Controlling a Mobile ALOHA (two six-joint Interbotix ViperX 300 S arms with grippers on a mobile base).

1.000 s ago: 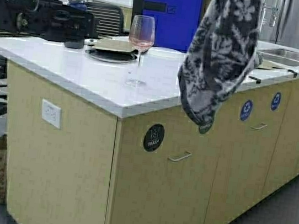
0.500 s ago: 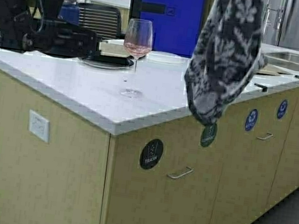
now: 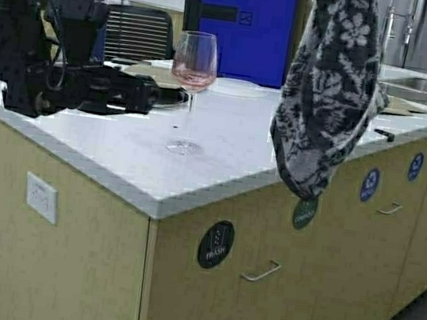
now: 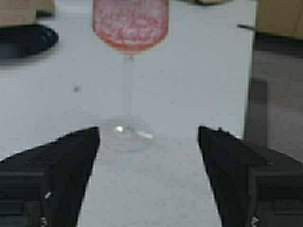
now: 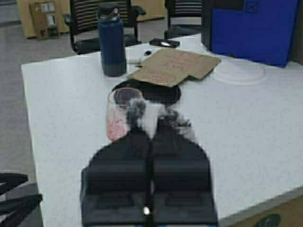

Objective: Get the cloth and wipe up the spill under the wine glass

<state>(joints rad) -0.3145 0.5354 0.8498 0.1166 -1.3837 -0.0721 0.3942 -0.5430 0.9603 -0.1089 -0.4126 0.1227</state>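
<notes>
The wine glass [image 3: 196, 60] stands on the white counter [image 3: 231, 150], pinkish liquid in its bowl. A faint wet sheen lies around its foot [image 3: 184, 147]. My left gripper [image 3: 151, 95] hovers low over the counter just left of the glass; in the left wrist view this gripper [image 4: 147, 135] is open, and the glass foot [image 4: 125, 135] lies a little beyond its fingertips. The cloth [image 3: 327, 88], dark with a white floral pattern, hangs over the counter's front edge to the right of the glass. My right gripper [image 5: 152, 130] is shut on the cloth [image 5: 176, 121].
Behind the glass lie a black plate [image 5: 158, 93], a brown paper mat [image 5: 173, 66], a dark blue bottle [image 5: 111, 40] and a white plate [image 5: 239, 72]. A blue box [image 3: 245, 21] stands at the back. A sink [image 3: 422, 87] is at the far right.
The robot has moved; the counter now looks nearer and shifted. My left arm has reached right, closer to the glass. The cloth still hangs from the right gripper.
</notes>
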